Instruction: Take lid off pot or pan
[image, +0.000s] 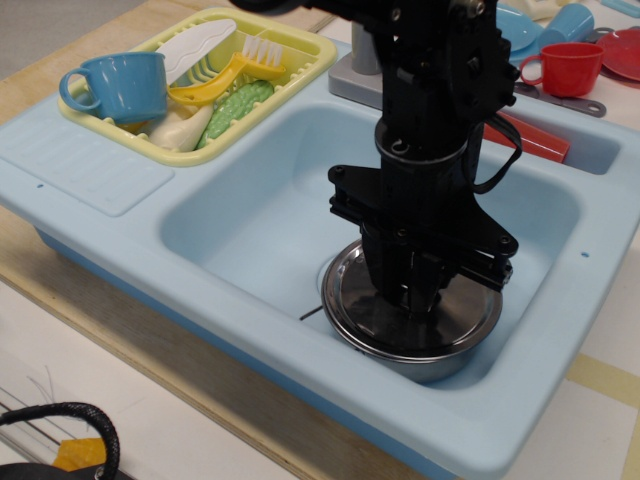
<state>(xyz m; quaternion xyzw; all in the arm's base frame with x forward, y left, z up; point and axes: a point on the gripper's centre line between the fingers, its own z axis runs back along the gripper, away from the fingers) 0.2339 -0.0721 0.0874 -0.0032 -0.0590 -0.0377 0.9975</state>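
The shiny round lid (352, 298) lies on the shallow steel pot (440, 364) at the front right of the light blue sink basin (240, 215). It looks slightly tilted or raised at its left edge. My black gripper (414, 300) hangs straight down over the lid's centre. Its fingers are drawn together around the small centre knob, which they hide. Only a strip of the pot's wall shows below the lid. One thin wire handle sticks out at the left (310, 314).
A yellow dish rack (305, 62) at the back left holds a blue cup (120, 85), a yellow brush (235, 65) and a green piece. A grey faucet (362, 60) stands behind the basin. A red cup (571, 68) and red items sit at the back right.
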